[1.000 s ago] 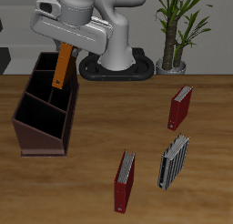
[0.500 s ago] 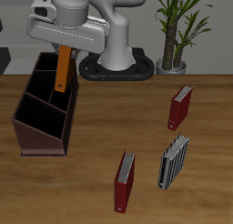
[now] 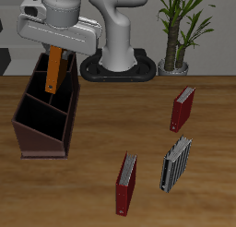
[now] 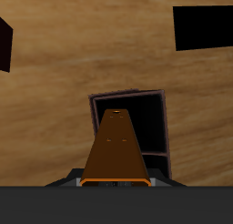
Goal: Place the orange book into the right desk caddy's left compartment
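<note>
The orange book [image 3: 54,69] hangs upright in the pincer [image 3: 57,48], clamped at its top end, its lower end dipping over the back part of the caddy [image 3: 32,129]. It hangs a touch tilted, with the bottom edge nearer the caddy's outer side. In the wrist view the book [image 4: 116,146] runs straight away from the camera, its far end hanging over a dark open compartment of the caddy [image 4: 157,127], with mostly bare tabletop [image 4: 91,55] around. So the pincer is clenched on the book, no doubt there.

This looks like the alignment step: book carried over, now lining up above a slot. Whether that slot is the left compartment I cannot say for sure from these angles; the dividers partly hide behind the book.

Next up, by my reading: check the book's lower edge sits clear of the dividers and the slanted wall, then go straight down and let go once it is well inside. The risk is the tilt, since a corner catching a divider could twist the book in the grip.

Elsewhere on the tabletop [image 3: 111,129], two dark red books [image 3: 125,184] [image 3: 182,108] and a black-and-grey one [image 3: 174,163] stand well apart from the action.
</note>
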Robot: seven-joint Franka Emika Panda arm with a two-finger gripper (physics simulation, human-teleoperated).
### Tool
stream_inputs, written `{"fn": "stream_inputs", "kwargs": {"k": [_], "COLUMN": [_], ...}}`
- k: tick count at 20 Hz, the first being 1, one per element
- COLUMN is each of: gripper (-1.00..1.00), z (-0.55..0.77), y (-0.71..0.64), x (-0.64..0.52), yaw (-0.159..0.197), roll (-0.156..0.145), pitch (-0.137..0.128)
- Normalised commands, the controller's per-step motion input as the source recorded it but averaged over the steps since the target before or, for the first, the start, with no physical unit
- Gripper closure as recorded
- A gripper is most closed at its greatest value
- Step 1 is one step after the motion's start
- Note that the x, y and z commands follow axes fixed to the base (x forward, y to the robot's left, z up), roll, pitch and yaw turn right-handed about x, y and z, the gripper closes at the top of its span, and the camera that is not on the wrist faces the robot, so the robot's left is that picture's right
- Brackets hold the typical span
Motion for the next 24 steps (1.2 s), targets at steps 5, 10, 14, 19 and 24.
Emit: {"fn": "stream_inputs", "kwargs": {"k": [5, 10, 14, 19, 24], "gripper": [1.00, 1.00, 1.00, 1.00, 1.00], "z": [0.02, -0.08, 0.02, -0.08, -0.09], "y": [-0.08, -0.01, -0.10, -0.10, -0.04], "x": [0.03, 0.10, 0.12, 0.07, 0.06], "yaw": [-0.006, 0.008, -0.038, -0.029, 0.004], "roll": [-0.012, 0.008, -0.013, -0.026, -0.014], "pitch": [-0.004, 0.030, 0.020, 0.018, 0.009]}}
